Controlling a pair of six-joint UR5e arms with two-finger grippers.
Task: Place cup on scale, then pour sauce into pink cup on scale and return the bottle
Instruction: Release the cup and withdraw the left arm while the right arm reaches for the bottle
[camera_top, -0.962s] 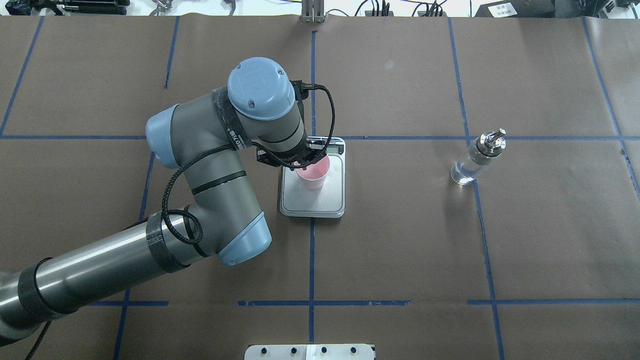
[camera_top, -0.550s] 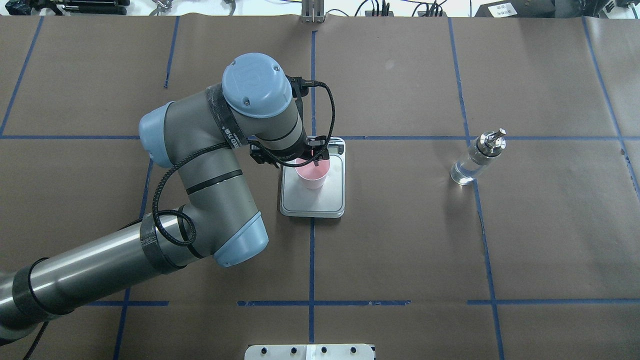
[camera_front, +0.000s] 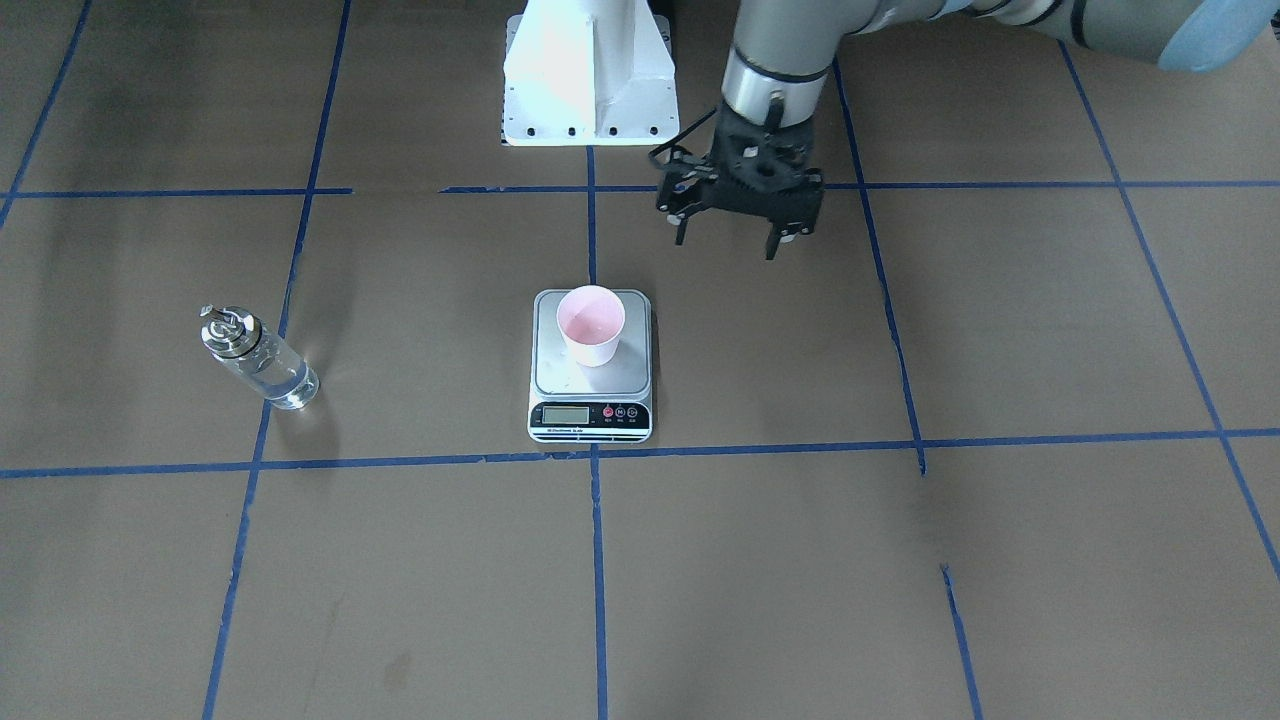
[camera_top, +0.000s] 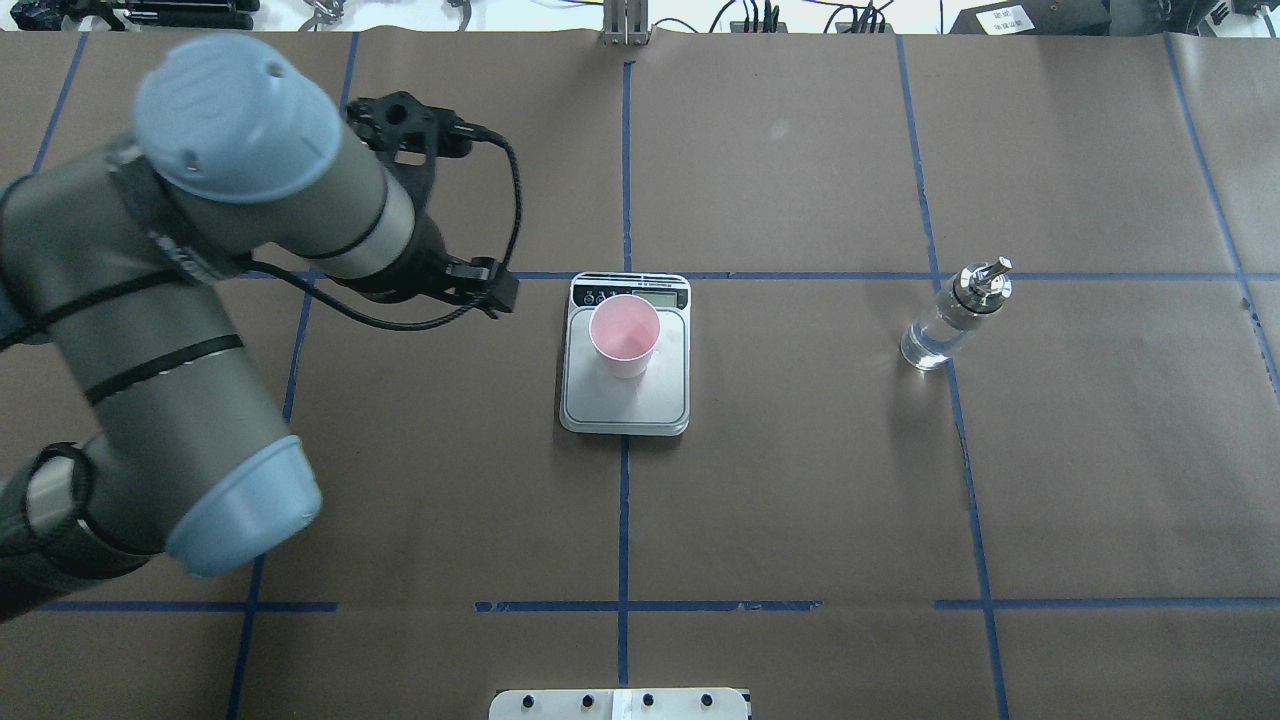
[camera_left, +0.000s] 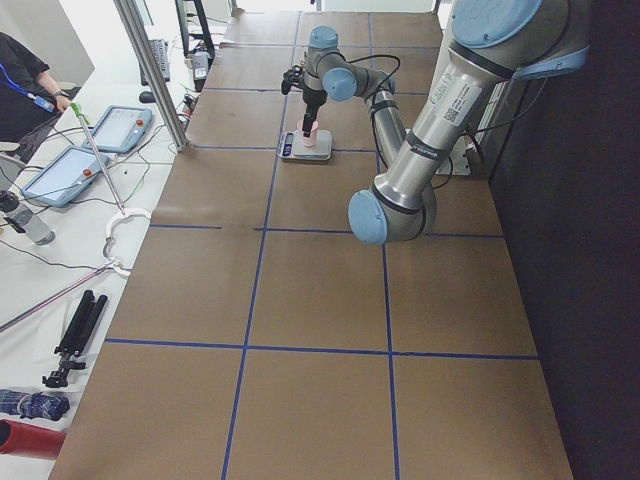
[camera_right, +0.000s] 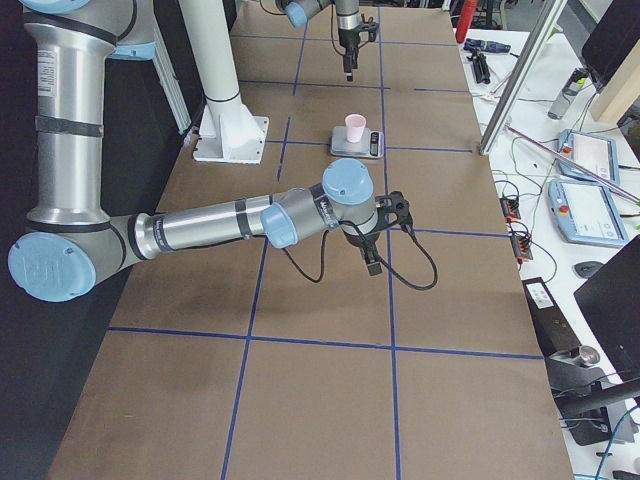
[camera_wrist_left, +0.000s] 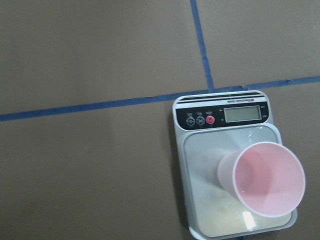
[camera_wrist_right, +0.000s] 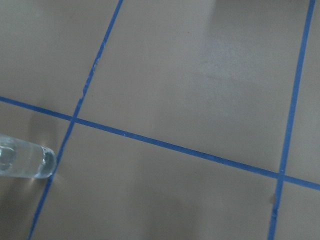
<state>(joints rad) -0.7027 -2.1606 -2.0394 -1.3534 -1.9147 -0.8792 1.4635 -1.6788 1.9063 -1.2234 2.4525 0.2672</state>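
From the front, the bench (camera_front: 900, 560) was covered with brown paper and crossed by blue tape lines (camera_front: 760, 445). The scale (camera_front: 560, 375) lay in the middle, and the cup (camera_front: 591, 325) stood upright on its platform. The left jaws hung spread and empty, behind the scale on the robot's side, apart from the cup. The bottle (camera_front: 262, 360) stood well apart on the other side.

From above, the cup (camera_top: 624, 335) was beside the left arm (camera_top: 250, 200), not touched.

In the left side view, tablets (camera_left: 70, 172) lay on a white table beside the bench.

The left wrist camera showed the cup (camera_wrist_left: 267, 177) on the scale (camera_wrist_left: 200, 165).

The right wrist camera showed only the bottle's base (camera_wrist_right: 25, 162). I could not tell how the right jaws stood.
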